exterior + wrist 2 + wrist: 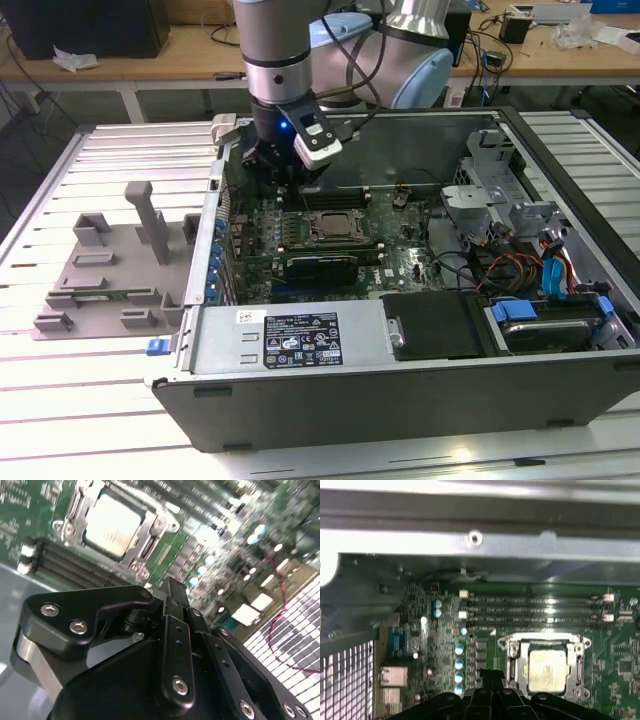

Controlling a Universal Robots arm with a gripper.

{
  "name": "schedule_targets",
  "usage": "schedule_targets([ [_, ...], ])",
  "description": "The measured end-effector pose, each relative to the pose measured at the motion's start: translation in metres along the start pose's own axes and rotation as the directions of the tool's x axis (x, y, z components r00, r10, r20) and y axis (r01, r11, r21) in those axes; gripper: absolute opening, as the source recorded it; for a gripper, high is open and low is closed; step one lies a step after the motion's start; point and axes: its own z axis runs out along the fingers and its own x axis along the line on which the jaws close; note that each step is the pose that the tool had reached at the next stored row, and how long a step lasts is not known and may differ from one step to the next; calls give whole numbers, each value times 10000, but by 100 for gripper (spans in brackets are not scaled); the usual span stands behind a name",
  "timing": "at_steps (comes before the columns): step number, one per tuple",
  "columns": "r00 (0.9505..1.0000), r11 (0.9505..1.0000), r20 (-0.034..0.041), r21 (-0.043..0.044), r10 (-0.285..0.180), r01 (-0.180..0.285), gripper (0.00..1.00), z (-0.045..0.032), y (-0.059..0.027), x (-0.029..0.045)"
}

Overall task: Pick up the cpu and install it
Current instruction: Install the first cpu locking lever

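The cpu (pixel 547 670) lies seated in the motherboard socket (pixel 512 666) inside the open computer case (pixel 300 400), so the end effector (pixel 490 676) hovers just beside it, fingers together, apparently carrying nothing.

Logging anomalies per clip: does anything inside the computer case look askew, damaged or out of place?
Nothing stands out. In both wrist views the cpu lies flat and square inside its socket frame, and the claw hovers beside it over the motherboard.
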Motion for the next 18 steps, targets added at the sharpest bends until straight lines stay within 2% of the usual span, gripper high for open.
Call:
schedule_targets([
  [2, 10000, 9997, 26, -261, 14, -13, 11, 0, 0, 8],
  [3, 10000, 9990, 40, -441, 23, -21, 11, -1, 0, 18],
  [4, 10000, 9984, 57, -562, 29, -25, 11, -2, 1, 37],
  [6, 10000, 9983, 75, -581, 27, -23, 11, -4, 1, 78],
  [7, 10000, 9980, 90, -634, 30, -24, 11, -4, 1, 92],
  [8, 9999, 9971, 107, -761, 34, -26, 11, -5, 1, 100],
  [10, 9998, 9921, 163, -1255, 63, -42, 11, -6, 2, 109],
  [11, 9998, 9913, 179, -1318, 68, -44, 11, -9, 2, 111],
  [13, 9998, 9903, 195, -1389, 71, -44, 11, -14, 2, 111],
  [14, 9998, 9881, 208, -1540, 81, -48, 11, -14, 2, 110],
  [15, 9997, 9869, 211, -1612, 86, -51, 11, -17, 1, 111],
  [18, 9997, 9869, 211, -1615, 86, -51, 11, -54, 3, 109],
])
